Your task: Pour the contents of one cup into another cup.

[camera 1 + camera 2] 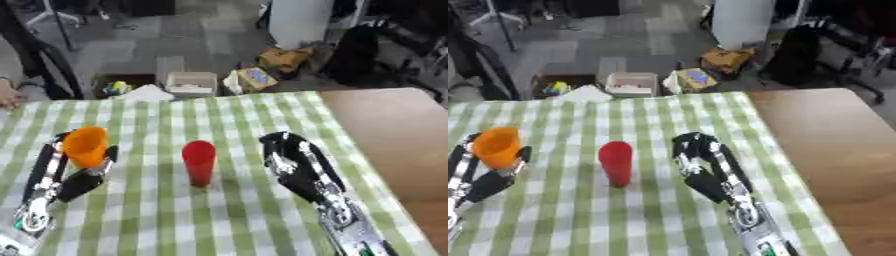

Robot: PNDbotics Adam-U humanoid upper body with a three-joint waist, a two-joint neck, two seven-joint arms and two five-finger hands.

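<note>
An orange cup (86, 145) is held above the green checked cloth (227, 115) at the left, between the fingers and thumb of my left hand (66, 172), which curl round it. A red cup (199, 163) stands upright in the middle of the cloth, untouched. My right hand (290, 161) is held above the cloth a little to the right of the red cup, apart from it, its fingers bent forward with nothing in them. The cups' insides cannot be made out.
Bare brown tabletop (394, 130) lies to the right of the cloth. Beyond the table's far edge, boxes (192, 83) and bags (284, 59) sit on the floor. A person's arm (10, 92) shows at the far left edge.
</note>
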